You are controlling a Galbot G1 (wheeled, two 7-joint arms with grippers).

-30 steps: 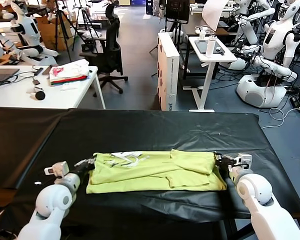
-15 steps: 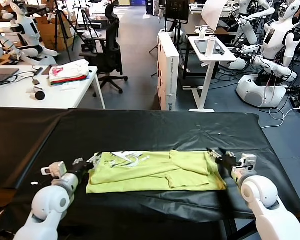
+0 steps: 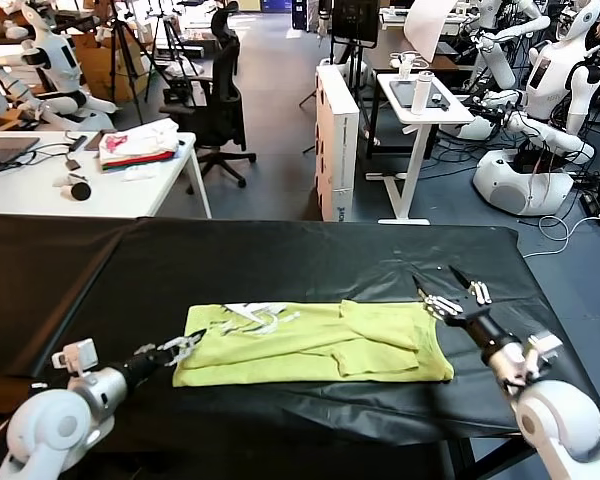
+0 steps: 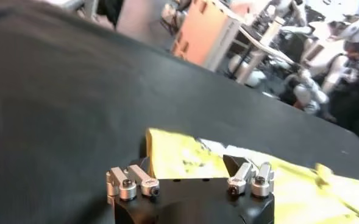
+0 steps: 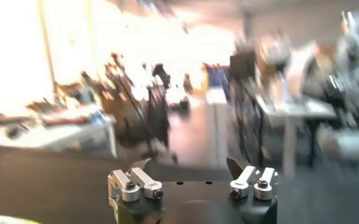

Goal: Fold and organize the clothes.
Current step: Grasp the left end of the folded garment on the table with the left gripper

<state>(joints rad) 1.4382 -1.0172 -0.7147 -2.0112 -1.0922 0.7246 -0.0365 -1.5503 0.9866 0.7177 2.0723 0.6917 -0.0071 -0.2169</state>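
Lime T-shirt (image 3: 315, 343) lies folded on black table (image 3: 300, 260); left gripper (image 3: 183, 347) and right gripper (image 3: 448, 290) flank it, fingers wide, empty.

Lime-green T-shirt (image 3: 315, 343) lies folded into a flat band; white print showing at one end

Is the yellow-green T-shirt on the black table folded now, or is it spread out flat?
Folded. The T-shirt lies as a narrow band on the table, with one part doubled over on top and both open grippers off it.
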